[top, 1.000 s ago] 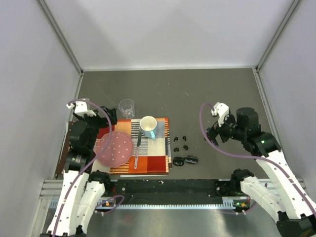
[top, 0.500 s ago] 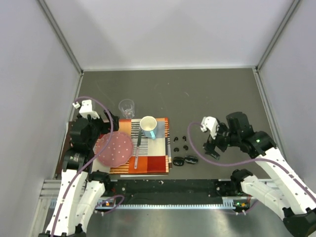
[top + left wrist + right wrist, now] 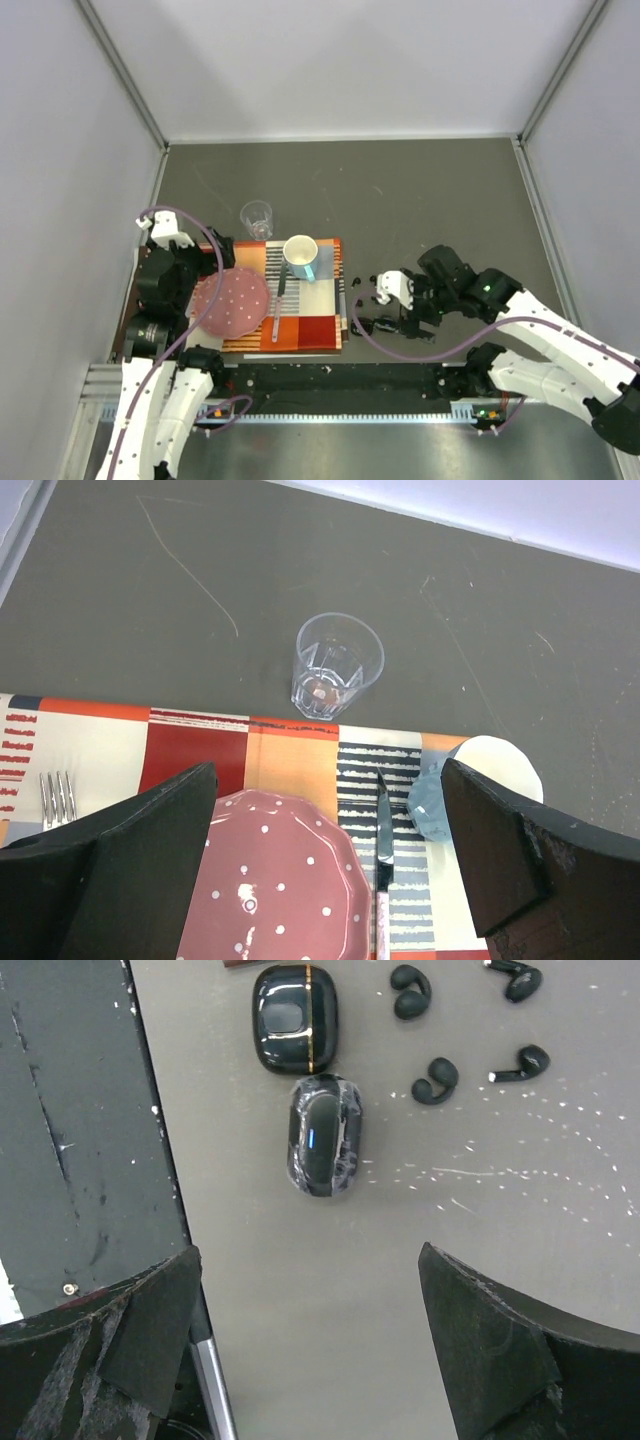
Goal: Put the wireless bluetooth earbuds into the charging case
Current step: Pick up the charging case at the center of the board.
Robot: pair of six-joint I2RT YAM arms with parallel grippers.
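Your right arm has swung left and low; the right gripper (image 3: pixel 307 1260) hangs, fingers spread wide, over two glossy black oval cases (image 3: pixel 322 1135). Just beside them lie four tiny black hook-curved plastic earbuds (image 3: pixel 436 1080), loose on the table; the left gripper (image 3: pixel 330 770) gapes too.

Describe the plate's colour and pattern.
The plate is dusty pink with small white dots, clearest in the left wrist view.

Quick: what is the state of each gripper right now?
Left gripper: open, holding nothing.
Right gripper: open, holding nothing.
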